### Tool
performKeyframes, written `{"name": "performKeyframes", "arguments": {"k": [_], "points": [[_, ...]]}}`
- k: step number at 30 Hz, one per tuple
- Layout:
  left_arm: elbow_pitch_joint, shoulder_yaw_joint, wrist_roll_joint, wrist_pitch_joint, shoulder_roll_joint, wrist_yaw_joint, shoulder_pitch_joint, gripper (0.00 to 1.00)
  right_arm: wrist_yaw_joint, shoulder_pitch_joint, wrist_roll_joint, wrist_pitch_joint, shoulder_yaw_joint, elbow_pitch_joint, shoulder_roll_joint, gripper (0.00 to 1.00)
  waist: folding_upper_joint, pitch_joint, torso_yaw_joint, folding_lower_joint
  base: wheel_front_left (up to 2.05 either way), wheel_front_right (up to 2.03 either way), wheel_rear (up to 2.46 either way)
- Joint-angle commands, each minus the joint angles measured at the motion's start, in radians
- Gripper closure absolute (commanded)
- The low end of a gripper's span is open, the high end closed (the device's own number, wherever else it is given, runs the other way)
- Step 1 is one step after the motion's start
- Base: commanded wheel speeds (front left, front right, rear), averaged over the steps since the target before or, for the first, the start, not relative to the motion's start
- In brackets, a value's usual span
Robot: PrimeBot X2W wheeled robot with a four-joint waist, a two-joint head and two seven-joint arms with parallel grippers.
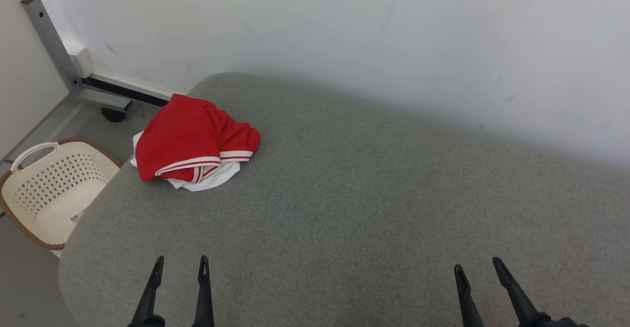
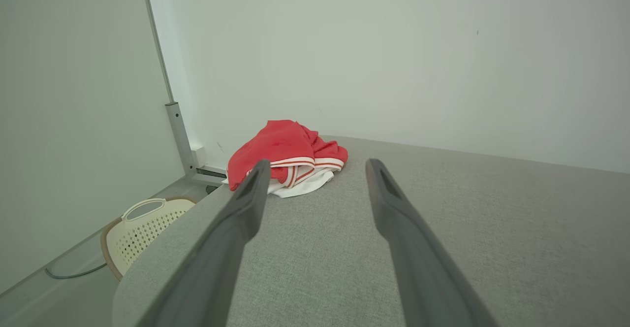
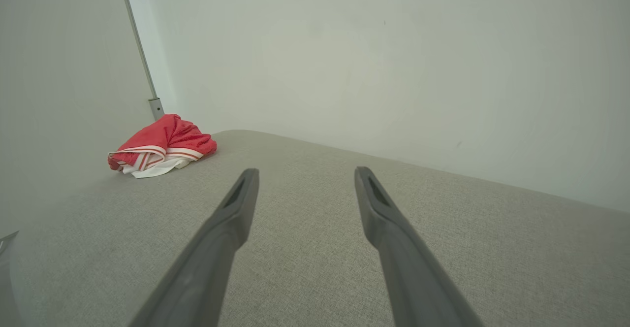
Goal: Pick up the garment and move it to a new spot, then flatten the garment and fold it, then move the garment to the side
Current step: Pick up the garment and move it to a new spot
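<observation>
Head view. The garment (image 1: 192,140), red with white-and-red striped trim over a white layer, lies in a crumpled heap at about 10 o'clock on the grey padded surface (image 1: 344,209), close to its rounded far-left corner. One fold hangs at the edge above the cream perforated basket (image 1: 54,194), which sits on the floor at 9 o'clock. The left gripper (image 1: 181,265) is at 7 o'clock and the right gripper (image 1: 477,264) at 5 o'clock. Both are low over the near edge with fingers pointing to 12, parted and holding nothing. This reads as a rest pose: the arms are clear of the work, so the camera sees the whole surface.

Left wrist view. The left gripper (image 2: 317,169) has its jaws well apart and empty. The garment (image 2: 283,157) sits ahead at 11 o'clock, partly behind the left finger, so this arm is the nearer one and the likely one to reach.

Right wrist view. The right gripper (image 3: 305,177) has its jaws equally wide and bare. The garment (image 3: 160,145) is far off at 10 o'clock, beside a metal post (image 3: 156,106) at the wall (image 3: 374,61).

Judgement: the pick-up has not begun. The heap's place at the corner suggests a carry toward the middle, where there is room to flatten it.
</observation>
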Motion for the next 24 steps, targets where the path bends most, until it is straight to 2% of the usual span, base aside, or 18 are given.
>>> {"name": "performKeyframes", "arguments": {"k": [1,8,17,24], "points": [[0.003,0.005,0.004,-0.003,-0.002,-0.008,-0.036,0.0,-0.002,0.003,-0.005,-0.001,0.007,-0.001,-0.018,0.0,-0.0001,0.024,0.0,0.0,0.0,0.0,0.0],[0.096,0.04,0.008,-0.003,0.018,-0.034,-0.206,0.0,-0.002,-0.063,-0.028,-0.001,0.005,-0.02,-0.067,0.0,-0.0001,0.126,-0.034,0.0,0.0,0.0,0.0],[0.338,0.099,-0.032,-0.002,0.062,-0.05,-0.528,0.0,-0.002,-0.141,-0.04,-0.001,-0.001,-0.038,-0.137,0.0,-0.0001,0.272,-0.09,0.0,0.0,0.0,0.0],[0.51,0.13,-0.059,0.103,0.103,-0.036,-0.735,0.0,-0.002,-0.196,-0.047,-0.001,-0.028,-0.076,-0.15,0.0,-0.0001,0.354,-0.153,0.0,0.0,0.0,0.0]]}}
